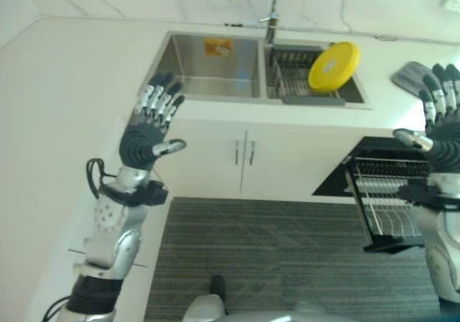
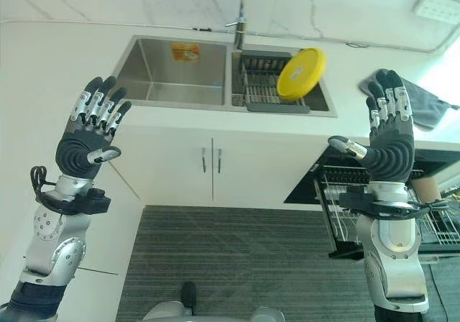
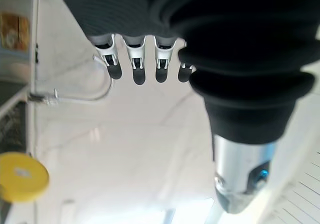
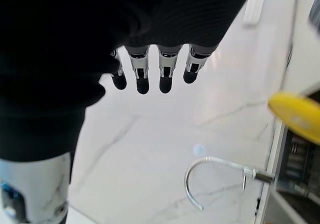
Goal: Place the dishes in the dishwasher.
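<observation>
A: Sink (image 1: 208, 67) first, in the left eye view. It sits in the white counter (image 1: 65, 85) near the back edge, with two basins and a tap (image 1: 271, 21) behind the divider.
B: And the dish?
A: A yellow plate (image 1: 334, 66) stands tilted on edge in the wire rack (image 1: 291, 77) of the right basin. An orange item (image 1: 218, 47) sits against the left basin's back wall; I can't tell what it is.
B: The hands?
A: The left hand (image 1: 147, 131) is raised in front of the counter's corner by the left basin, fingers straight and spread wide, holding nothing. The right hand (image 1: 442, 131) is up by the right edge, fingers straight too, empty.
B: Where is the dishwasher?
A: Below the counter on the right, its rack (image 1: 392, 203) pulled out over the striped mat (image 1: 273, 257). White cupboard doors (image 1: 241, 157) stand under the sink.
B: Right eye view?
A: Same scene. A grey cloth (image 2: 424, 103) lies on the counter just behind the right hand, near the right edge.
B: Left wrist view?
A: Its fingers (image 3: 136, 66) point straight out, thumb apart, nothing between them. The tap and the yellow plate show past them.
B: Right wrist view?
A: Fingers (image 4: 142, 74) straight again, hand empty. The curved tap and the plate's yellow rim show beyond.
</observation>
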Controlling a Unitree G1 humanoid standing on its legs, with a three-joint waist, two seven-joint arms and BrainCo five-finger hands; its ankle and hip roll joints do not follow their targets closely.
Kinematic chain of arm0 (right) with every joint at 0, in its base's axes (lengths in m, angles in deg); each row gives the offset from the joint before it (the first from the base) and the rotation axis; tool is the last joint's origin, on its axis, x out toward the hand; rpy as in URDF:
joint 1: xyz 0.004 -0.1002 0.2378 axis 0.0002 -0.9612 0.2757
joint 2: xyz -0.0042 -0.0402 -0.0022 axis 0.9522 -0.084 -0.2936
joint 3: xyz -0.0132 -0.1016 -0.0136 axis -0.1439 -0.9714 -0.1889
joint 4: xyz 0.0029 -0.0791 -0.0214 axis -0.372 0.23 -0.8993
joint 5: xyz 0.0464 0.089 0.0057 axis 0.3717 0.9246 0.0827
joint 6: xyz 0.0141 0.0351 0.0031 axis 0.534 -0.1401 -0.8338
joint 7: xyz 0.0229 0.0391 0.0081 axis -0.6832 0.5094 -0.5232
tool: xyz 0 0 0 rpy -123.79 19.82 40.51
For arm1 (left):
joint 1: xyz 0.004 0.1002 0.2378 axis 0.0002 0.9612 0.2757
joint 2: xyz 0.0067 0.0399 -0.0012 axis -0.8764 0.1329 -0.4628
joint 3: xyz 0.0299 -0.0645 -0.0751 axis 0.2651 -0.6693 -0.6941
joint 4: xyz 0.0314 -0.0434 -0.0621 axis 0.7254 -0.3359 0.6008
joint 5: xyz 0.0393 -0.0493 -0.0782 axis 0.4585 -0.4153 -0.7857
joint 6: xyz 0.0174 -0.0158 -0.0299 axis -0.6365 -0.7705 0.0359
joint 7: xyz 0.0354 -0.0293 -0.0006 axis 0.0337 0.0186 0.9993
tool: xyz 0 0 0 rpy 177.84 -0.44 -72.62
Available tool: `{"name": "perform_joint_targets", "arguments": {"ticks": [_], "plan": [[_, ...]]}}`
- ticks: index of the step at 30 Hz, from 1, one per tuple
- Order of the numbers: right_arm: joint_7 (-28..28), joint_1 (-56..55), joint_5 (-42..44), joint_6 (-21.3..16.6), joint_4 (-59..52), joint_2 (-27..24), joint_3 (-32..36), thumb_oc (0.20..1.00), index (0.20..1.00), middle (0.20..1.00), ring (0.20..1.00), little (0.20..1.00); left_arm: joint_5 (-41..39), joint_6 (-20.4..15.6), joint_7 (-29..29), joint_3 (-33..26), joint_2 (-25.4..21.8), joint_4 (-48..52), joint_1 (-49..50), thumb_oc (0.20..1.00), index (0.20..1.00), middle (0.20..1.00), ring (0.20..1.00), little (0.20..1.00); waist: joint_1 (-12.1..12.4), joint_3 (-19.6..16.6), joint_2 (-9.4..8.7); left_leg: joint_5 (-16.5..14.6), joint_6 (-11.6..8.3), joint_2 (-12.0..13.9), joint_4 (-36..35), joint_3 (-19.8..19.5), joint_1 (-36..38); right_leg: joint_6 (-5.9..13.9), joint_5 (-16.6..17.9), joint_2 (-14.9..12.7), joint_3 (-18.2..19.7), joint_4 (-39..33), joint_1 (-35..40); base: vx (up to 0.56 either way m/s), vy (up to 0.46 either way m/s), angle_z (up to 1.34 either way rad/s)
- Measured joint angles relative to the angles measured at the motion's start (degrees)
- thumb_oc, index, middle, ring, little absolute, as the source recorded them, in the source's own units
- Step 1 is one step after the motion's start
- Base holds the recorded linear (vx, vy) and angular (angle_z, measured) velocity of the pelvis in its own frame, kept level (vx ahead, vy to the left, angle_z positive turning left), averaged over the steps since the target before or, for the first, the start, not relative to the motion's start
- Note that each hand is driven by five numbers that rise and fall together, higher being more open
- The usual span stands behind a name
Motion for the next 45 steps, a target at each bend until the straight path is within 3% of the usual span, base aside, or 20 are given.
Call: {"name": "perform_joint_targets", "arguments": {"ticks": [2,7,10,13,15,17,20,22,24,26,29,31,32,33,34,35,36,38,43,45], "plan": [[0.28,-0.14,-0.12,0.05,1.04,0.41,-0.01,1.000,1.000,1.000,1.000,1.000,2.09,0.91,0.04,-0.42,-0.04,0.05,0.39,1.000,1.000,1.000,1.000,1.000,0.41,-0.17,0.01,-1.10,1.33,-0.32,0.05,-0.25,0.94,-0.04,-1.99,1.70,0.02,1.34,-1.51,0.20,0.304,0.10],[1.15,-3.36,-0.48,0.08,0.91,0.99,0.31,1.000,1.000,1.000,1.000,1.000,6.68,2.13,-0.07,-0.83,-0.16,0.85,1.46,1.000,1.000,1.000,1.000,1.000,-0.48,-0.69,0.87,-3.76,2.59,-1.15,1.15,-0.18,2.84,0.60,1.69,1.14,3.76,14.25,-7.60,0.18,0.276,-0.03],[2.93,-3.52,-0.50,0.37,0.89,-0.60,-0.65,1.000,1.000,1.000,1.000,1.000,9.52,2.40,-1.33,-0.79,0.28,1.28,2.62,1.000,1.000,1.000,1.000,1.000,-1.18,-0.82,1.34,-4.46,3.24,-0.08,0.95,1.37,4.14,-0.76,-7.89,3.64,2.52,21.33,-13.40,0.15,0.020,-0.24],[3.61,-1.23,-0.40,0.38,2.11,-4.71,-0.60,1.000,1.000,1.000,1.000,1.000,11.05,2.62,-2.50,-0.76,-0.16,1.26,2.72,1.000,1.000,1.000,1.000,1.000,-1.25,-1.26,0.49,-4.93,2.08,0.29,1.04,3.38,4.66,-2.75,-7.14,4.89,-4.40,8.62,-14.09,0.18,-0.209,-0.29],[4.35,0.96,0.15,0.30,5.52,-4.83,-0.52,1.000,1.000,1.000,1.000,1.000,11.32,2.53,-3.54,-0.77,-0.19,0.99,3.35,1.000,1.000,1.000,1.000,1.000,-1.06,-1.80,-0.16,-5.24,0.58,1.14,1.01,4.75,4.79,-1.66,-5.33,2.95,-7.83,-2.41,-12.63,0.27,-0.261,-0.32],[4.73,-0.42,0.19,0.31,5.56,-4.00,-0.49,1.000,1.000,1.000,1.000,1.000,12.70,2.77,-4.09,-0.53,-0.15,-0.15,3.49,1.000,1.000,1.000,1.000,1.000,-1.80,-2.10,-0.63,-5.80,-1.34,1.95,0.81,3.94,5.04,-0.49,-1.12,2.37,-2.75,-15.41,-10.21,0.29,-0.246,-0.14],[4.75,-2.81,0.19,0.32,5.21,-2.56,-0.73,1.000,1.000,1.000,1.000,1.000,13.32,3.08,-3.83,0.36,-0.47,-0.14,5.15,1.000,1.000,1.000,1.000,1.000,-4.28,-2.90,-1.86,-6.54,-4.85,4.20,-0.24,2.61,7.92,-1.62,2.30,1.35,-1.59,-17.48,-8.70,0.34,-0.333,0.19],[4.93,-5.10,0.21,0.25,5.41,-2.05,-0.58,1.000,1.000,1.000,1.000,1.000,13.33,3.16,-3.66,-0.18,-1.76,-0.03,8.16,1.000,1.000,1.000,1.000,1.000,-4.26,-4.57,-4.35,-8.02,-9.34,5.21,-0.80,2.14,10.89,0.03,3.66,2.04,-1.47,-17.06,-6.36,0.30,-0.355,0.08],[5.13,-5.06,1.02,0.34,6.31,-3.21,-0.41,1.000,1.000,1.000,1.000,1.000,13.31,4.10,-3.28,0.58,1.34,-0.33,9.87,1.000,1.000,1.000,1.000,1.000,-4.34,-4.23,2.83,-8.10,-9.95,11.40,-0.95,-0.37,10.68,-2.15,1.24,9.17,-3.09,-16.07,-5.95,0.31,-0.432,0.00],[5.69,-4.64,1.25,0.74,6.86,-4.82,-0.46,1.000,1.000,1.000,1.000,1.000,13.29,4.45,-3.20,0.43,3.36,-0.29,8.75,1.000,1.000,1.000,1.000,1.000,-4.37,-3.85,6.25,-6.88,-11.12,14.28,0.53,-1.47,10.07,-4.64,0.97,12.16,-4.23,-16.04,-5.27,0.27,-0.419,0.04],[6.00,-2.47,1.36,1.86,7.22,-6.07,-0.72,1.000,1.000,1.000,1.000,1.000,12.79,4.47,-3.21,0.03,3.98,0.60,8.28,1.000,1.000,1.000,1.000,1.000,-5.38,-3.92,6.63,-3.43,-13.28,16.64,3.51,-1.88,10.65,-5.33,-2.87,14.31,-5.02,-15.62,-2.71,0.42,-0.581,0.07],[6.81,-1.68,2.45,2.91,4.21,-6.19,-0.01,1.000,1.000,1.000,1.000,1.000,10.72,5.06,-2.35,-0.27,3.18,1.95,9.59,1.000,1.000,1.000,1.000,1.000,-4.61,-3.45,3.69,-1.21,-12.11,17.84,11.00,-1.87,6.60,-7.09,-5.38,15.60,-4.55,-13.48,-3.78,0.35,-0.497,-0.04],[7.18,-1.47,2.98,2.85,3.80,-6.21,0.17,1.000,1.000,1.000,1.000,1.000,10.69,5.41,-2.30,-0.14,2.13,1.65,9.26,1.000,1.000,1.000,1.000,1.000,-3.97,-3.47,2.56,1.85,-13.57,18.46,17.69,-4.49,2.70,-9.15,-6.62,16.51,-4.45,-13.62,-3.26,0.31,-0.373,-0.13],[7.82,-2.24,3.61,2.97,3.88,-5.19,0.81,1.000,1.000,1.000,1.000,1.000,10.66,5.48,-2.20,-0.86,1.24,1.78,10.07,1.000,1.000,1.000,1.000,1.000,-2.99,-3.27,1.73,8.67,-14.38,18.39,29.18,-6.59,-4.66,-11.70,-7.86,16.85,-3.58,-14.03,-2.81,0.27,-0.123,-0.10],[7.99,-2.58,3.59,3.03,3.92,-4.61,1.19,1.000,1.000,1.000,1.000,1.000,10.60,5.43,-2.18,-1.95,1.70,2.05,11.53,1.000,1.000,1.000,1.000,1.000,-2.37,-3.06,1.47,12.29,-12.46,18.03,36.35,-7.27,-9.70,-13.22,-8.13,16.30,-2.98,-14.58,-2.15,0.23,0.082,-0.03],[7.85,-2.93,3.55,3.64,4.04,-3.51,1.87,1.000,1.000,1.000,1.000,1.000,10.36,5.39,-1.81,-2.37,2.02,1.98,13.47,1.000,1.000,1.000,1.000,1.000,-2.52,-2.24,1.73,3.33,-10.11,14.88,36.99,-7.06,-13.46,-12.91,-7.73,14.87,-3.55,-16.46,-0.69,0.23,0.316,0.01],[7.82,-2.62,3.52,4.28,4.16,-4.14,1.98,1.000,1.000,1.000,1.000,1.000,10.33,5.33,-1.42,-2.37,2.92,1.97,13.88,1.000,1.000,1.000,1.000,1.000,-2.60,-1.11,3.28,0.37,-10.15,13.44,30.31,-5.18,-13.29,-12.50,-7.07,14.75,-4.44,-16.97,0.63,0.18,0.355,0.03],[7.74,-2.60,3.35,4.90,5.71,-5.02,1.27,1.000,1.000,1.000,1.000,1.000,8.38,4.22,-0.58,-1.79,3.79,1.94,14.05,1.000,1.000,1.000,1.000,1.000,-3.69,-1.29,6.83,-0.02,-11.58,13.02,1.92,0.40,-8.69,-11.64,-8.09,16.30,-6.66,-16.95,2.08,0.14,0.417,0.13],[7.28,-2.01,2.28,4.37,5.27,-6.78,1.90,1.000,1.000,1.000,1.000,1.000,8.20,2.80,0.09,0.67,4.06,0.36,8.74,1.000,1.000,1.000,1.000,1.000,-4.44,-0.63,5.92,1.05,-12.28,12.55,-1.69,1.12,-7.97,-10.43,-9.15,16.00,-5.95,-16.93,4.33,0.13,0.413,-0.10],[7.22,-3.21,2.33,3.88,4.58,-6.77,2.96,1.000,1.000,1.000,1.000,1.000,8.20,2.12,0.10,0.43,4.01,0.23,8.66,1.000,1.000,1.000,1.000,1.000,-5.00,-0.62,5.85,2.45,-10.29,10.64,-1.71,1.20,-5.40,-9.00,-10.08,15.11,-5.62,-16.93,6.31,0.17,0.415,-0.19]]}}
